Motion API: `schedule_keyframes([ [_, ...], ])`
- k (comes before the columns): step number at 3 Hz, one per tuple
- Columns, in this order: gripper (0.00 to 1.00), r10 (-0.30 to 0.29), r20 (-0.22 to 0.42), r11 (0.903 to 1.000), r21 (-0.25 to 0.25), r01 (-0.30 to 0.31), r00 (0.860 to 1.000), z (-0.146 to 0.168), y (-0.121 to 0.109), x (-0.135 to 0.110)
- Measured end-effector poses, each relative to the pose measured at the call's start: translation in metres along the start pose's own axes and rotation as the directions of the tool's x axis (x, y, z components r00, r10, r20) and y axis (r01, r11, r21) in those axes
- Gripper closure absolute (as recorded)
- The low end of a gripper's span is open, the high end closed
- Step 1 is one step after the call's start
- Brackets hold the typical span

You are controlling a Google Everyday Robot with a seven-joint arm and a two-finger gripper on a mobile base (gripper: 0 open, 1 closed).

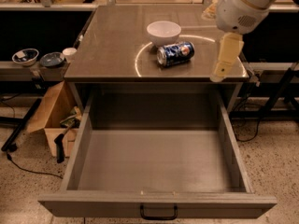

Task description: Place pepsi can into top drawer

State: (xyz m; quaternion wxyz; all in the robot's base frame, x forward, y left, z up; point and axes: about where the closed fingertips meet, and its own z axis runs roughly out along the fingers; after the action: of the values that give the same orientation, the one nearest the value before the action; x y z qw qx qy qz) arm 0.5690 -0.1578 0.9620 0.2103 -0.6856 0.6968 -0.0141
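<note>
Gripper: hung tip-down over right edge of table. Nothing seen in grasp; how far jaws stood apart, could not tell. Pepsi can: lay on its side on table, at 9 o'clock from gripper, near but apart. White bowl: stood upright at 11 o'clock from can, just beside it. Top drawer: pulled out at 6 o'clock from tabletop, grey inside in view, black handle on front panel. Cardboard box: on floor, 9 o'clock from drawer.
</note>
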Motion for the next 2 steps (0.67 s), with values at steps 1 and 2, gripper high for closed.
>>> schedule_keyframes([
  [1, 0.0, -0.016, 0.012, 0.9994, -0.029, 0.017, 1.0, 0.0383, -0.0341, -0.0122],
  [2, 0.0, -0.016, 0.012, 0.9994, -0.029, 0.017, 1.0, 0.0383, -0.0341, -0.0123],
])
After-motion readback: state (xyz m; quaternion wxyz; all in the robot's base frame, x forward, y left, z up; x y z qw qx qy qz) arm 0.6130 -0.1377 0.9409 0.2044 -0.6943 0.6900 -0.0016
